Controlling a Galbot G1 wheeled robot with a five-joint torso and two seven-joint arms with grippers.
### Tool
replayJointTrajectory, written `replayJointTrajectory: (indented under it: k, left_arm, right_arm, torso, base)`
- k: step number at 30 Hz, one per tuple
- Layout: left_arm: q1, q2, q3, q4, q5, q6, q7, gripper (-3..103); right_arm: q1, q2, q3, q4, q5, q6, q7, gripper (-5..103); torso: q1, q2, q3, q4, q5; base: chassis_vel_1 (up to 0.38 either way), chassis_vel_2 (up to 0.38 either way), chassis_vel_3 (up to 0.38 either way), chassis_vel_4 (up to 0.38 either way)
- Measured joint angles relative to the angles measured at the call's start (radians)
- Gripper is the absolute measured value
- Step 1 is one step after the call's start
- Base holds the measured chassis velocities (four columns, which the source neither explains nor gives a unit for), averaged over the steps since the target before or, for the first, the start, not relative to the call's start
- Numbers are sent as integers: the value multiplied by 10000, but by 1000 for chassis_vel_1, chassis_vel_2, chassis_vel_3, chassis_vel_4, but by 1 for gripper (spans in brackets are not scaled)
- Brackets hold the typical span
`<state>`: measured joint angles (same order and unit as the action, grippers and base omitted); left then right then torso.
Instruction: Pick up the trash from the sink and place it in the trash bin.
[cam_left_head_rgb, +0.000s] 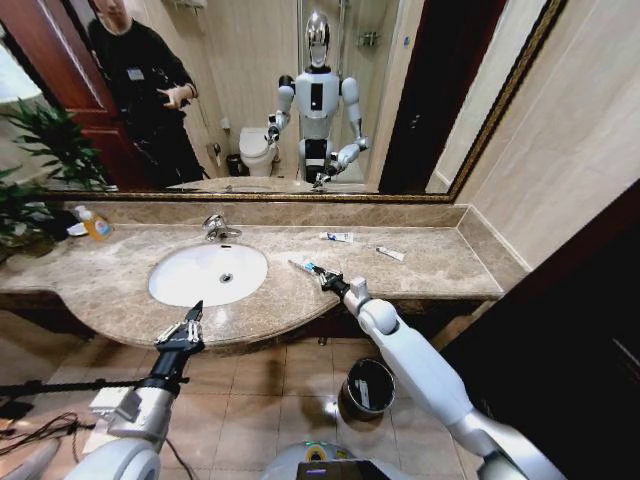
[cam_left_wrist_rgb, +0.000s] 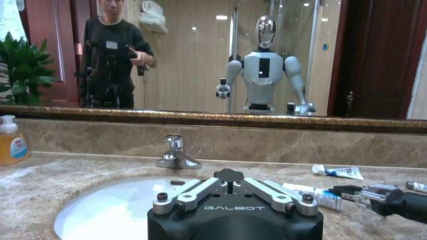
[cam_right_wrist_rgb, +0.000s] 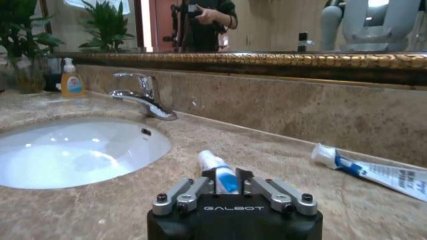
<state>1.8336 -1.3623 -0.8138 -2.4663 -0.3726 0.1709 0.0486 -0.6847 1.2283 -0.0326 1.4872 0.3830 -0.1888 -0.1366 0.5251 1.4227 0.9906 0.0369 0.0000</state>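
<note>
A large mirror (cam_left_head_rgb: 300, 90) in a gilded frame runs along the wall above the brown marble backsplash. At the far left corner of the counter stands a clear pump bottle of orange liquid (cam_left_head_rgb: 96, 225), with a small white dish just beside it. Leafy green plants (cam_left_head_rgb: 40, 160) rise at that same left end, one of them in a glass vase. Reflected in the mirror are a white toilet (cam_left_head_rgb: 257, 150), beige wall tiles, a glass shower partition and a dark red wooden door. Below the counter the floor is laid with tan tiles (cam_left_head_rgb: 260, 400), and dark cables (cam_left_head_rgb: 35, 432) trail across them at the left.
</note>
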Motion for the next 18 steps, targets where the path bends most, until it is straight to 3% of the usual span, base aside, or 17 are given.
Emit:
replayJointTrajectory:
  k: [2, 4, 6, 10, 16, 18]
  left_arm:
    - [0, 0, 0, 0, 0, 0, 0, 0]
    - [0, 0, 0, 0, 0, 0, 0, 0]
    - [0, 0, 0, 0, 0, 0, 0, 0]
    - [0, 0, 0, 0, 0, 0, 0, 0]
    - [0, 0, 0, 0, 0, 0, 1, 0]
    - [0, 0, 0, 0, 0, 0, 1, 0]
  right_arm:
    - [122, 23, -60, -105, 39, -9, 0, 24]
    - [372, 37, -232, -366, 165, -49, -48, 40]
    - [445, 30, -302, -455, 222, -71, -79, 40]
    - [657, -19, -470, -814, 264, -157, -319, 61]
    - [803, -61, -605, -1052, 151, -174, -453, 78]
    - [898, -29, -656, -1194, 81, -173, -453, 89]
  torso:
    - [0, 0, 0, 0, 0]
    - [0, 0, 0, 0, 0]
    - [0, 0, 0, 0, 0]
    - [0, 0, 0, 0, 0]
    - [0, 0, 0, -1, 0]
    - [0, 0, 0, -1, 1]
  base:
    - [0, 0, 0, 0]
    - [0, 0, 0, 0]
    - [0, 0, 0, 0]
    - [0, 0, 0, 0]
    - [0, 0, 0, 0]
    - [0, 0, 0, 0]
